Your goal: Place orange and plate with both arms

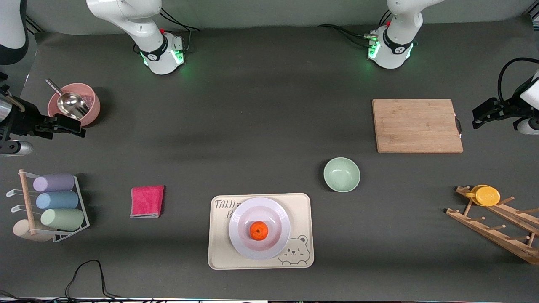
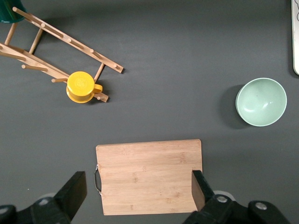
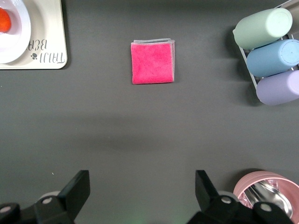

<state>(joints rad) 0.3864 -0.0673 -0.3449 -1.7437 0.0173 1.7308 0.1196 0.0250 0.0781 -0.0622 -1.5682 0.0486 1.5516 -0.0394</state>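
Observation:
The orange (image 1: 259, 230) lies in the middle of the white plate (image 1: 239, 219). The plate sits on the beige bear tray (image 1: 219, 252), near the front camera. My right gripper (image 1: 79, 127) is open and empty, up in the air beside the pink bowl at the right arm's end. My left gripper (image 1: 478, 118) is open and empty, up beside the cutting board at the left arm's end. The right wrist view shows the open gripper (image 3: 142, 191), the orange (image 3: 3, 21), the plate (image 3: 16, 37) and the tray (image 3: 46, 53). The left wrist view shows the open gripper (image 2: 140, 191) over the board.
A wooden cutting board (image 1: 417, 125), a pale green bowl (image 1: 341, 174), a wooden rack (image 1: 497, 227) with a yellow cup (image 1: 487, 195), a pink cloth (image 1: 147, 201), a wire rack of pastel cups (image 1: 54, 202), and a pink bowl (image 1: 88, 103) with a metal scoop stand on the table.

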